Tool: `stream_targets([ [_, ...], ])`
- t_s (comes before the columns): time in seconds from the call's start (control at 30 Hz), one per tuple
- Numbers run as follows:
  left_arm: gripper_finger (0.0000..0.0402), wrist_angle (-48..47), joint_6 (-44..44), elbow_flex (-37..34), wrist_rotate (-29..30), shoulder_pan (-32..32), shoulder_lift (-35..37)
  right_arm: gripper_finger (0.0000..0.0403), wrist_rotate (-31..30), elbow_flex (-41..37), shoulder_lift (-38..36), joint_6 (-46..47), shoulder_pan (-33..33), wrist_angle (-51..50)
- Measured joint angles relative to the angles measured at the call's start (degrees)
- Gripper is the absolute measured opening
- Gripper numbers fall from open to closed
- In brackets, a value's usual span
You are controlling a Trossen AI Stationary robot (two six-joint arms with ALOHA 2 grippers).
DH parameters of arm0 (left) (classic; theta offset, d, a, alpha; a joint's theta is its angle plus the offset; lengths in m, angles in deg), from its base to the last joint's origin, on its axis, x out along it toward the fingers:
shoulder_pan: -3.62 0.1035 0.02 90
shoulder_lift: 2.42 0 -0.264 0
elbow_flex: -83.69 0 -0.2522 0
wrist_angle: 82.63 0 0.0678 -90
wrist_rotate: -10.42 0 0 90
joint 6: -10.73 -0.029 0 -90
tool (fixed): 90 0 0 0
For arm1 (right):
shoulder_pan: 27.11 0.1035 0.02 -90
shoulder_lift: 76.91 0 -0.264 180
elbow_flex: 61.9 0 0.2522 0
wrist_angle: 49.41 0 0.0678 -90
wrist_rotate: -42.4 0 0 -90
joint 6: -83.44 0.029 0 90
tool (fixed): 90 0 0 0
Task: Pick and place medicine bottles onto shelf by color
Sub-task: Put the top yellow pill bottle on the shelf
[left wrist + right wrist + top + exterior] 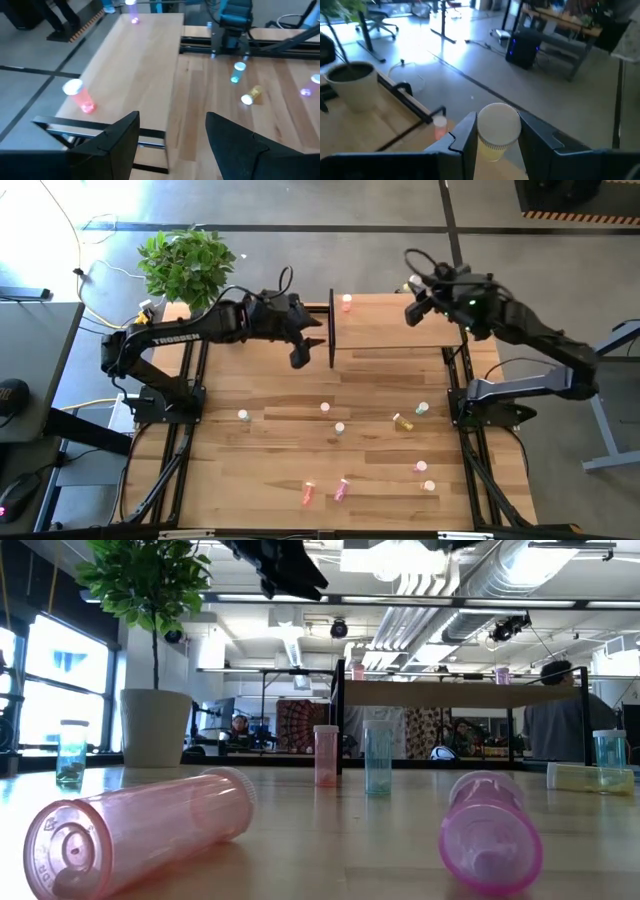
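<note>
Progress looks early: 1 pink bottle (347, 302) stands on the shelf (400, 330) at its far left and 1 purple one toward its right, the right gripper (416, 288) grasps a white-capped bottle (498, 129) above its far right end, the left gripper (300, 352) hovers released, and roughly 9 bottles (340, 428) remain scattered across the table (270, 470).

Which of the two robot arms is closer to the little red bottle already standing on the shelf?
The left gripper is nearer, open just off the shelf's end below the red bottle. The right gripper is at the shelf's far edge, holding a white-capped bottle.
</note>
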Motion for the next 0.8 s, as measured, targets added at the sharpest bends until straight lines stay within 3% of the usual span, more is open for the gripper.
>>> stream_targets([
  [0.37,0.0216,0.0,-0.5,0.0,-1.4,3.3,0.0,0.011,7.3,-20.7,-0.2,5.4,-5.7,21.4],
  [0.8,0.0216,-0.1,-0.5,0.0,-3.8,5.7,0.0,0.011,13.9,-23.6,7.8,-3.4,-11.1,28.6],
])
